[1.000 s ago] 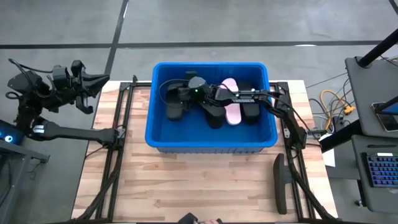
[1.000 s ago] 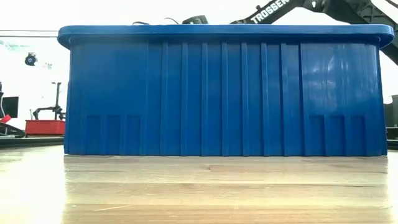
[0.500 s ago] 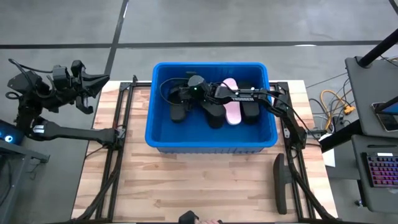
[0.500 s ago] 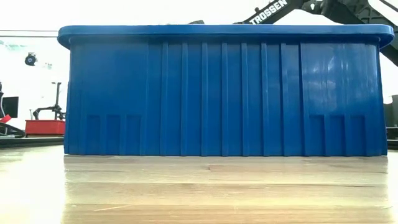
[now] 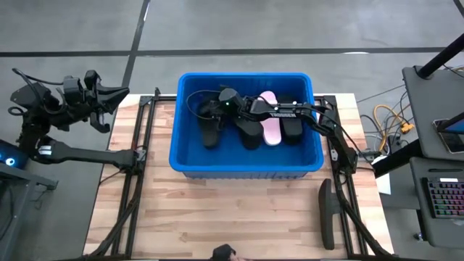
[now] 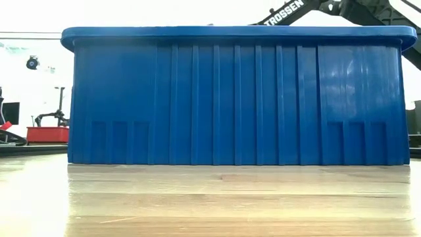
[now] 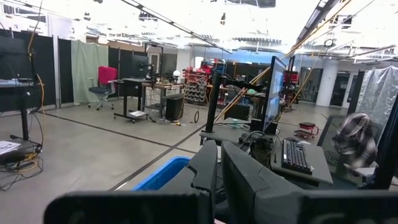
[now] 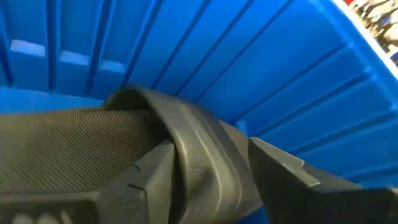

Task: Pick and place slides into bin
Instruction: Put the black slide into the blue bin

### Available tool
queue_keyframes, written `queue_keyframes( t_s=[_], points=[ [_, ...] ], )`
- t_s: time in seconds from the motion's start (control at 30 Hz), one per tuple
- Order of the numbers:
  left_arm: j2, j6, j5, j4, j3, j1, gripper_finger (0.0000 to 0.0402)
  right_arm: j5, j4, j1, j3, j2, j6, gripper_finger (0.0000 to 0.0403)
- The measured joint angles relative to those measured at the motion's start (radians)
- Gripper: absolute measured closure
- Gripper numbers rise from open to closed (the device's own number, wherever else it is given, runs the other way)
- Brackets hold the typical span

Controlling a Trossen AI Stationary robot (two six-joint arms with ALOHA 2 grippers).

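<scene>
The blue bin (image 5: 246, 168) stands mid-table and fills the low view (image 6: 237, 99). Inside it lie three black slides (image 5: 211, 129) (image 5: 248, 132) (image 5: 291, 127) and a pink one (image 5: 270, 127). My right gripper (image 5: 208, 110) reaches into the bin from the right, over the leftmost black slide. Its fingers are open, one on each side of that slide's strap (image 8: 193, 146). Another black slide (image 5: 326, 214) lies on the table near the right edge. My left gripper (image 7: 219, 165) is shut and parked beyond the table's left edge (image 5: 119, 94). My right gripper has the black slide's wide strap (image 8: 205, 168) between its two open fingers (image 8: 280, 171). The fingers lie across the strap. Blue shows between the strap and one finger higher up. I cannot tell whether either finger touches the strap. The slide lies in the bin.
The bin's tall walls close in my right gripper on all sides. Bare wooden table (image 5: 232, 217) lies between the bin and the near edge. Cables and a desk (image 5: 435, 94) with a keyboard stand beyond the table's right edge.
The black slide under my right gripper has shifted a little toward the bin's right wall and now lies stretched out on the bin floor. My right arm has stayed almost where it was.
</scene>
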Motion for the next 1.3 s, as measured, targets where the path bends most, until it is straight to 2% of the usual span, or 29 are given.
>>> queue_keyframes(
  t_s=[0.1, 0.27, 0.53, 0.77, 0.93, 1.1, 1.3],
  points=[
    [0.0, 0.0, 0.0, 0.0, 0.0, 0.0, 0.0393, -0.032, -0.015, -0.001, 0.0, 0.001, 0.029, 0.0197],
    [0.007, -0.001, 0.0, 0.0, 0.0, 0.0, 0.0393, -0.156, -0.013, -0.006, 0.0, 0.001, 0.1, 0.0182],
    [0.018, -0.001, 0.0, 0.001, 0.0, 0.0, 0.0393, -0.164, -0.005, -0.006, 0.001, 0.001, 0.167, 0.0183],
    [0.021, -0.002, 0.0, 0.0, 0.0, 0.0, 0.0393, -0.173, -0.051, -0.006, 0.134, -0.013, 0.364, 0.0187],
    [0.022, -0.003, 0.001, 0.0, 0.0, 0.0, 0.0393, -0.214, -0.337, 0.0, 0.365, -0.05, 0.538, 0.0188],
    [0.023, -0.003, 0.001, 0.0, 0.0, 0.0, 0.0393, -0.28, -0.802, 0.016, 0.644, -0.062, 0.719, 0.0188],
    [0.019, 0.0, 0.001, 0.001, 0.0, 0.0, 0.0393, -0.431, -0.951, 0.065, 0.508, -0.254, 0.981, 0.0188]
  ],
)
